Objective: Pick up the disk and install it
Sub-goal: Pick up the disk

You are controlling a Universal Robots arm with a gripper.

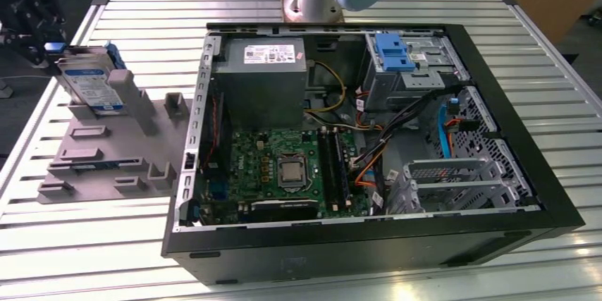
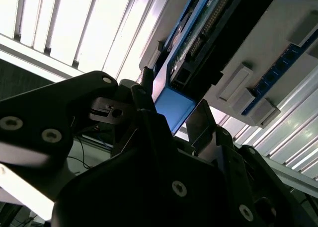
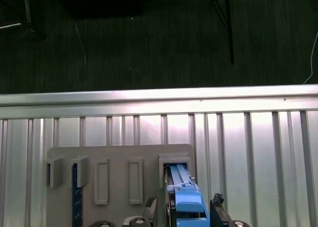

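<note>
1. At the exterior view's left edge, the gripper [image 1: 55, 48] hangs over the disk [image 1: 92, 86], which stands upright in a grey holder [image 1: 103, 153], well apart from the open computer case [image 1: 550, 195].
2. Second wrist view: the gripper [image 2: 171, 105] straddles the blue end of the disk [image 2: 196, 48]; whether it clamps cannot be told.
3. First wrist view: the disk [image 3: 186, 197] sits in the end slot of the holder [image 3: 119, 155], near the edge of the slatted table [image 3: 149, 97].

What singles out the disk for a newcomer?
To the exterior view's left of the open black computer case lies a grey slotted plate. Upright on it stands the flat silver disk, its white-and-blue label unlike anything beside it.
</note>
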